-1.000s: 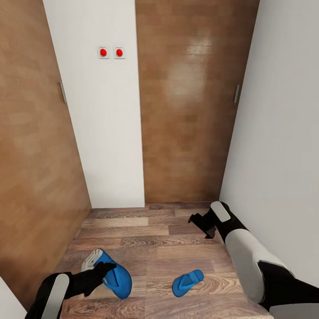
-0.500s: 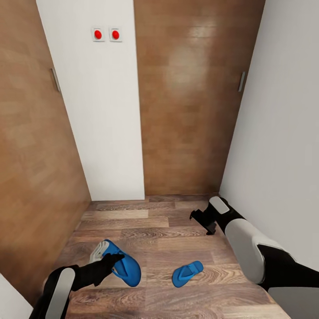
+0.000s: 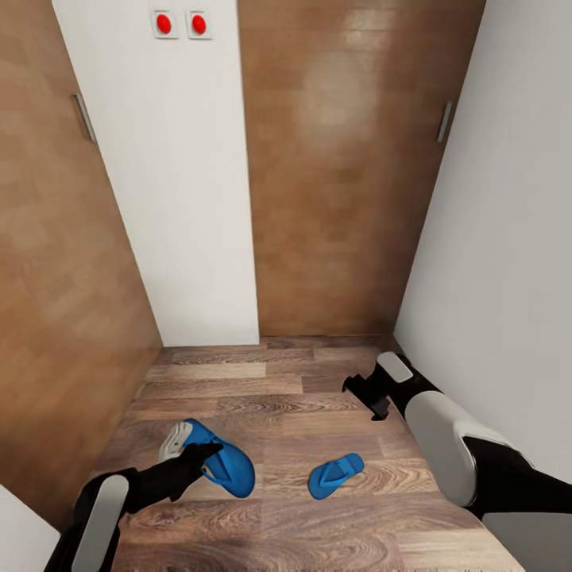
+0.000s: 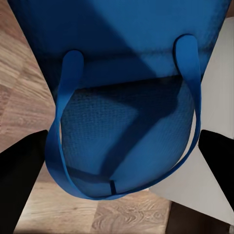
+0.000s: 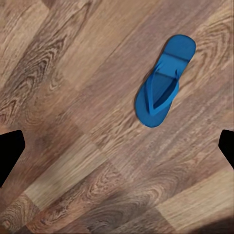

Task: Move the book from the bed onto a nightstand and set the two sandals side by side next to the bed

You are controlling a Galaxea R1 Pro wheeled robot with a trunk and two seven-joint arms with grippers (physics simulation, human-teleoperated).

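L gripper (image 3: 205, 458) sits at one blue sandal (image 3: 218, 465), jaws wide either side (grip unclear). R gripper (image 3: 365, 395) hangs open, empty, w/ the other sandal (image 3: 335, 476) flat on the floor (image 3: 302, 413).

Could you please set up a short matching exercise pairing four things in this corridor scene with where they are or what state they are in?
Things:
1. near sandal
2. far sandal
3. right gripper
4. red buttons

Places or states:
A. on the white wall
B. flat on the wood floor, nothing touching it
C. at the left gripper, tilted off the floor
D. empty, fingers spread above the floor

Pairs: 1-C, 2-B, 3-D, 4-A
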